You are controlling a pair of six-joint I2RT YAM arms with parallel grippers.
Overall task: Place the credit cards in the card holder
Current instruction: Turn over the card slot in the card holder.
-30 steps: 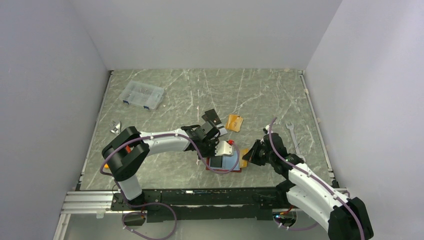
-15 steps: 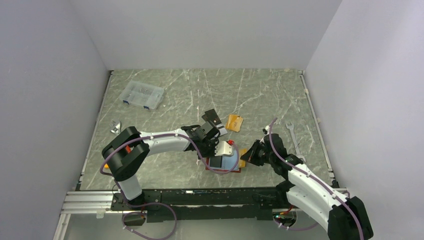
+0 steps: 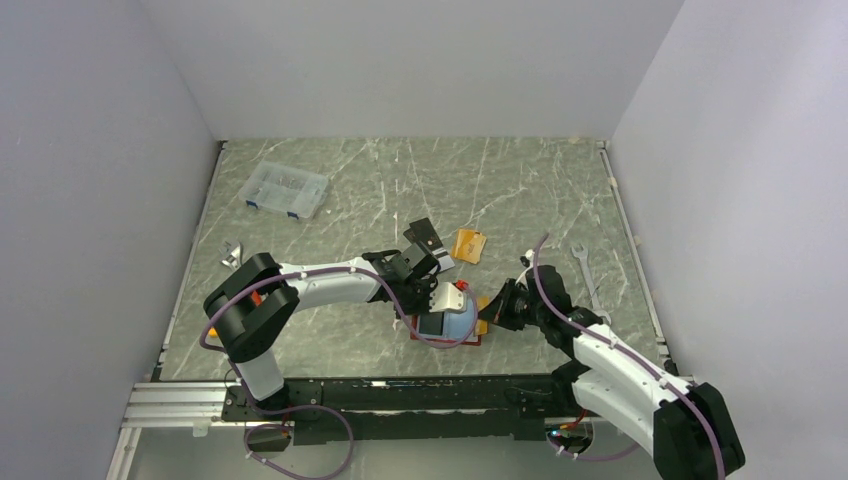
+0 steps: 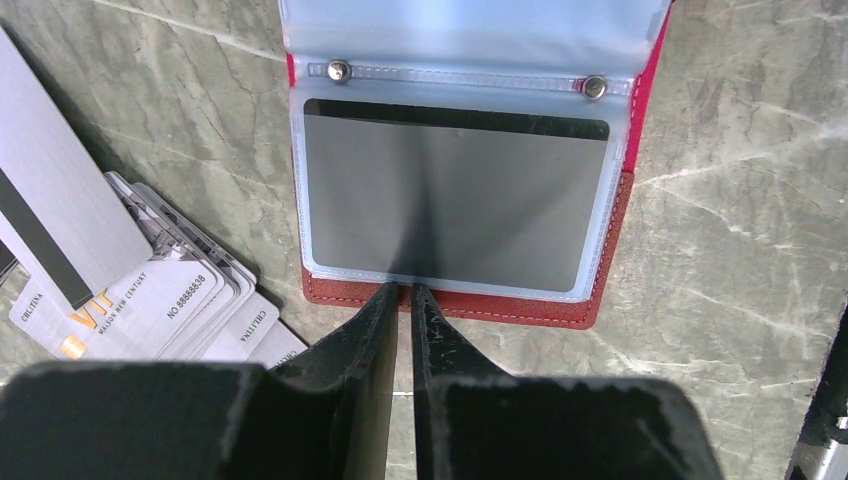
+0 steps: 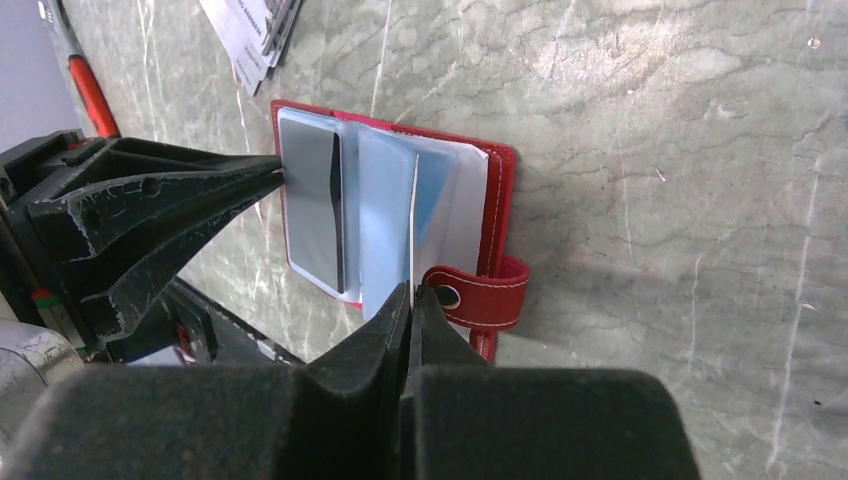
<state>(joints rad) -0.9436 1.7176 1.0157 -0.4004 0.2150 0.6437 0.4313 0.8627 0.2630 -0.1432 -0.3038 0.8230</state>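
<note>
- The holder (image 3: 462,318) lies open on the counter (image 3: 380,190), near the front edge and between the two claws.
- A grey card (image 4: 450,200) sits flat in its near clear sleeve. The left wrist view shows the card's face, almost all of it inside the sleeve. The right wrist view shows the same card (image 5: 310,200) on the holder's (image 5: 497,190) left half.
- The left claw (image 4: 402,292) is all but clenched, with only a thin slit between the fingers. Its tips touch the holder's red rim (image 4: 560,312) just below the sleeved card, and nothing shows between them.
- From the right wrist, the left claw (image 5: 278,168) meets the holder's edge at the card's corner.
- The right claw (image 5: 410,292) is clenched on an orange card (image 5: 414,220) that stands upright, beside the red snap strap (image 5: 490,295). The top view also shows that card.
- From above, the left claw (image 3: 440,305) and right claw (image 3: 490,310) crowd the holder, so the sleeves are hard to read there.
- Loose cards (image 4: 150,300) lie fanned on the counter just behind the holder, grey-white, one with a dark stripe. The right wrist catches only their corner (image 5: 250,35).
- Only the top view shows these:
  - a black card (image 3: 422,234) behind the left claw
  - a flat orange piece (image 3: 468,244) beside that card
  - a wrench (image 3: 588,275) to the right
  - a clear box (image 3: 287,189) far back on the left
</note>
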